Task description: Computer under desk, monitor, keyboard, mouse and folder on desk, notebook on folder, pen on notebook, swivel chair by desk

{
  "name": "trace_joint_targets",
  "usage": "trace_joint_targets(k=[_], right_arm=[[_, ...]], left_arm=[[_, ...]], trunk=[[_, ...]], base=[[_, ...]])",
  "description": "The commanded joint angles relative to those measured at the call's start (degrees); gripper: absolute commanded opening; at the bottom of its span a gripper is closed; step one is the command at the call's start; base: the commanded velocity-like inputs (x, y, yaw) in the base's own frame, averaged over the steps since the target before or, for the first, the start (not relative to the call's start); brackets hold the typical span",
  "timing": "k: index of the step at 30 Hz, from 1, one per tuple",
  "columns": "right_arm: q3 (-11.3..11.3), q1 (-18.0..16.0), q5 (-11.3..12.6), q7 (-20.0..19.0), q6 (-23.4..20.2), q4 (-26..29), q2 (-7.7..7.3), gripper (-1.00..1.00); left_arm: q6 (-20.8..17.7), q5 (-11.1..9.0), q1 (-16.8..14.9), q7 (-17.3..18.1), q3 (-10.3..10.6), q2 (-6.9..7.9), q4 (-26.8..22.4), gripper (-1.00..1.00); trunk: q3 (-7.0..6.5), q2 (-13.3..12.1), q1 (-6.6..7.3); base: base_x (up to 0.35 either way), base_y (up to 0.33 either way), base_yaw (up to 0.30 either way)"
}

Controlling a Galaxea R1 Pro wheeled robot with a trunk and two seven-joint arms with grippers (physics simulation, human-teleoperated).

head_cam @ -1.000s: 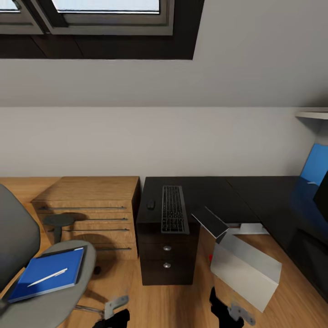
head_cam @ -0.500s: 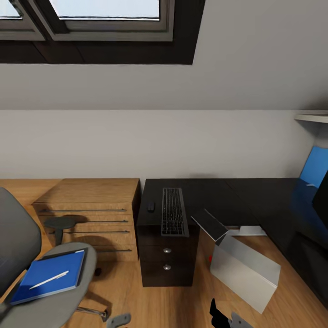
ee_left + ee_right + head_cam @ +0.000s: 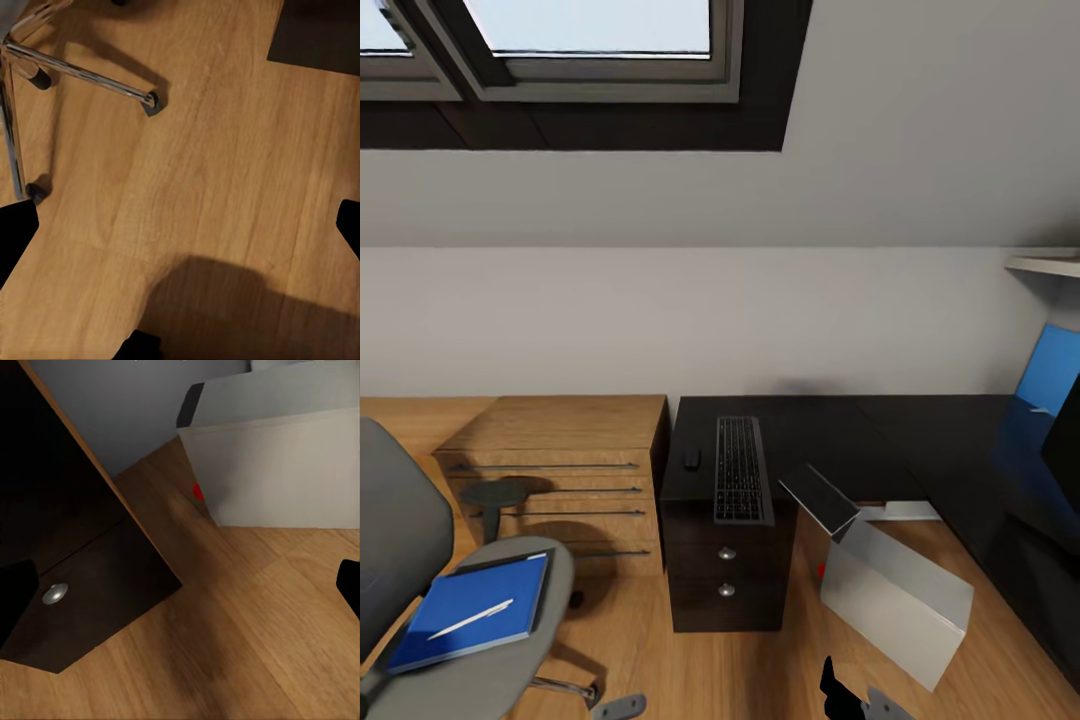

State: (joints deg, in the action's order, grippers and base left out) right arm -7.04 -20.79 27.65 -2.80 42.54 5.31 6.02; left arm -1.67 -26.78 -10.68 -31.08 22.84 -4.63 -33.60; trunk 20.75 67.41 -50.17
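Two stacked things ride the swivel chair (image 3: 480,650) seat: stiff, slick folder (image 3: 465,615) best pinched at an overhanging edge, light pen (image 3: 472,619) may roll; both claws' states I cannot tell

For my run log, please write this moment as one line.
keyboard and mouse on desk | folder with pen on chair | computer on floor, tilted | both end effectors open, empty
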Motion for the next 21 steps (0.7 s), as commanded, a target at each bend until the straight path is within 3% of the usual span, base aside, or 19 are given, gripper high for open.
trace_joint_targets(k=[1,5,9,10,11,21], right_arm=[[-0.5,0.0,-0.1,-0.4,0.2,0.0,0.04,1.00],[-0.4,0.0,-0.2,-0.5,0.3,0.0,0.05,1.00],[-0.5,0.0,-0.1,-0.5,0.2,0.0,0.18,1.00],[-0.4,0.0,-0.1,-0.5,0.2,0.0,0.16,1.00],[-0.4,0.0,-0.1,-0.3,0.4,0.0,0.13,1.00],[-0.3,0.0,-0.1,-0.2,0.4,0.0,0.13,1.00]], left_arm=[[-0.2,-0.4,0.0,-0.5,0.4,0.06,-0.1,1.00],[-0.2,-0.4,0.0,-0.5,0.4,0.06,0.0,1.00],[0.2,-0.3,0.0,-0.5,0.2,0.04,0.0,1.00],[0.7,-0.3,0.0,-0.5,0.2,0.05,0.1,1.00],[4.4,-0.1,0.0,-0.5,0.4,-0.02,3.2,1.00],[4.7,0.0,0.0,-0.5,0.4,-0.11,3.4,1.00]], trunk=[[-0.12,-0.4,0.22],[-0.84,-2.0,1.10],[-0.78,-2.0,1.10],[-0.76,-2.0,1.10],[-0.76,-2.0,1.10],[-0.50,-2.0,1.10]], base=[[0.000,0.000,0.000],[0.000,0.000,0.000],[0.000,0.000,0.000],[0.000,0.000,0.000],[0.000,0.000,0.000],[-0.004,0.000,0.031]])
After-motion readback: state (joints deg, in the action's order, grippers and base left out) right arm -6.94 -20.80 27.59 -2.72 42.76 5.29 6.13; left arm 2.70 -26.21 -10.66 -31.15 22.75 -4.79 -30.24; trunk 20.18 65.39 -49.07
